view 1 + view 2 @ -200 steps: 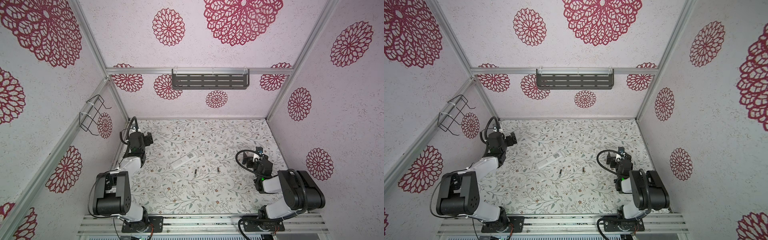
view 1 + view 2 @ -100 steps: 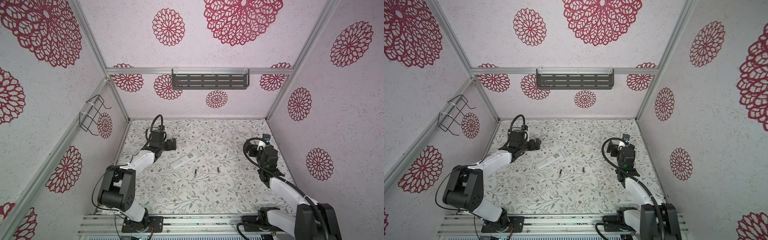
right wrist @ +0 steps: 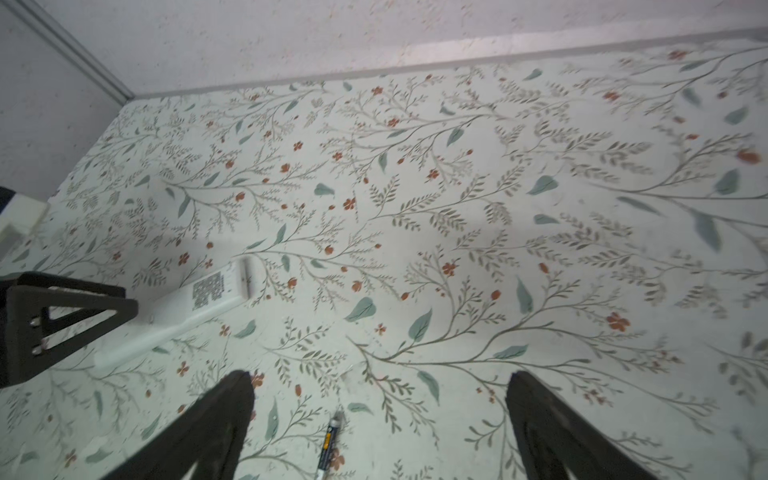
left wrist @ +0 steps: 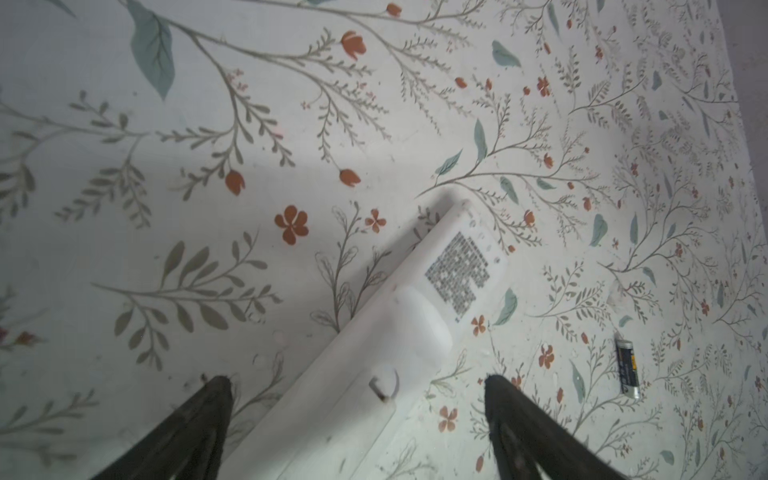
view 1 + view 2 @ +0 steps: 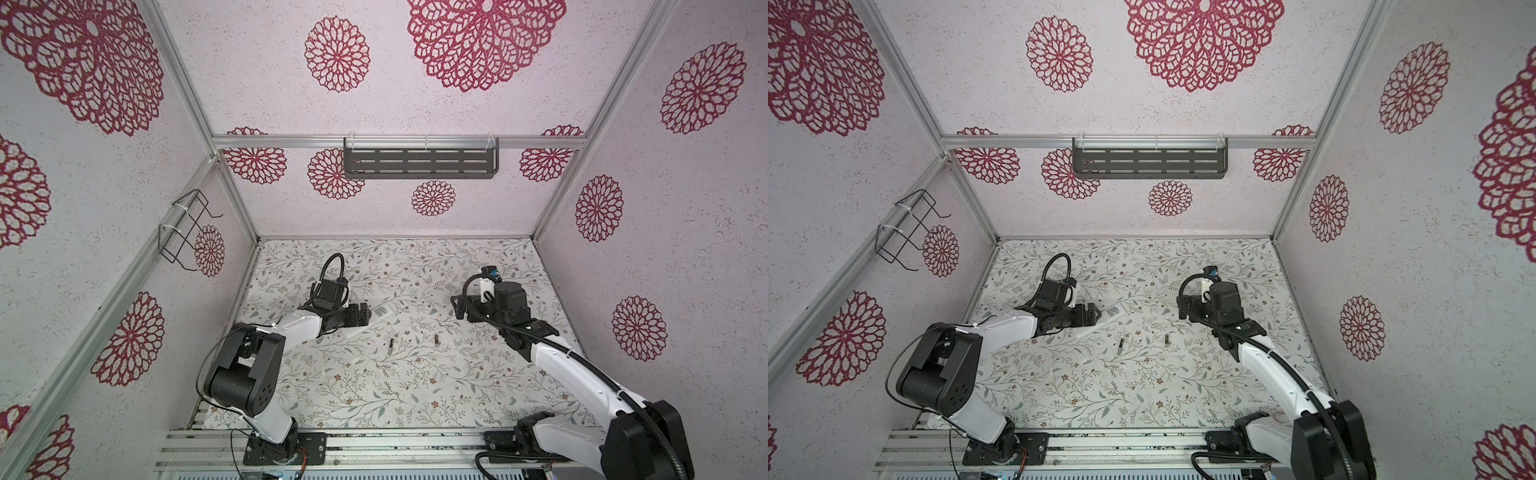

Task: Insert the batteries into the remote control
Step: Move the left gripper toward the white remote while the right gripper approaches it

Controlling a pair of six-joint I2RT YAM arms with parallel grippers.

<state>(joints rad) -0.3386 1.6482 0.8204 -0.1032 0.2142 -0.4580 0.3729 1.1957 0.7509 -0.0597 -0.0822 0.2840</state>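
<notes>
Starting the grasp step, released left jaws straddle the remote [image 4: 399,332] and should close next; released right jaws hang over a battery [image 3: 328,442].

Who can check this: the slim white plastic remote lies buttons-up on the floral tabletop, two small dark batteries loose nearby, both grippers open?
Wrong face: the slim white plastic remote control lies dark square label up, as the left wrist view shows. The rest holds: two small dark cylindrical batteries loose on the floral tabletop, left gripper and right gripper open.
</notes>
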